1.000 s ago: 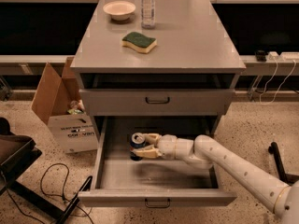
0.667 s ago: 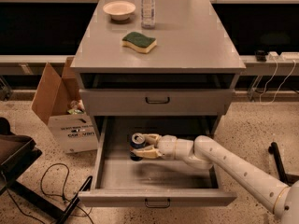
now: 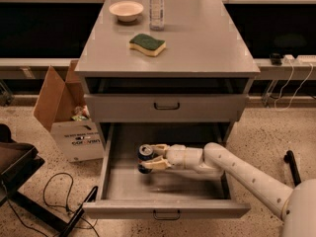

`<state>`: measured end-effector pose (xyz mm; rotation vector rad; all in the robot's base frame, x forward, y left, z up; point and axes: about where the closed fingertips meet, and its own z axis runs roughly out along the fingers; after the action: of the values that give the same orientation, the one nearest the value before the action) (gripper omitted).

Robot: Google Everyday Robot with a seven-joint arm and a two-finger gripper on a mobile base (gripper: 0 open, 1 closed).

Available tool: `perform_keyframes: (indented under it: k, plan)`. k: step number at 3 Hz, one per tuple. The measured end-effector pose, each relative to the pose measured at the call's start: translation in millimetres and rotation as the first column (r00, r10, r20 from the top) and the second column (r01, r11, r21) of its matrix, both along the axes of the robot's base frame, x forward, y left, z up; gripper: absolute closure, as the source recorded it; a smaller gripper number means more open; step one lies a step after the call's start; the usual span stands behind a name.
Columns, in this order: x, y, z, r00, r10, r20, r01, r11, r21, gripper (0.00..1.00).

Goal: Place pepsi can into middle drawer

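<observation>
Reaching into the pulled-out middle drawer (image 3: pixel 165 209), the gripper (image 3: pixel 151 157) has both fingers closed around the pepsi can (image 3: pixel 144 153), left of the drawer's centre.

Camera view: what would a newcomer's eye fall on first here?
The white arm reaches from the lower right into the pulled-out middle drawer, its gripper closed around the pepsi can near the tray's left side. On the cabinet top sit a green sponge, a bowl and a clear bottle.
</observation>
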<state>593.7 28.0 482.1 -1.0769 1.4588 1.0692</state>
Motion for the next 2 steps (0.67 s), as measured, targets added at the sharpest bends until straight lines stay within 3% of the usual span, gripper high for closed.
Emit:
perform_keyframes:
  k: [1,2]
  plan:
    - [-6,-14,-14,0.9992,0.038,0.009,-0.037,0.998,-0.054,1.0]
    - [-15,-22,-27,0.9984,0.046,0.033,-0.044,0.997,-0.065,1.0]
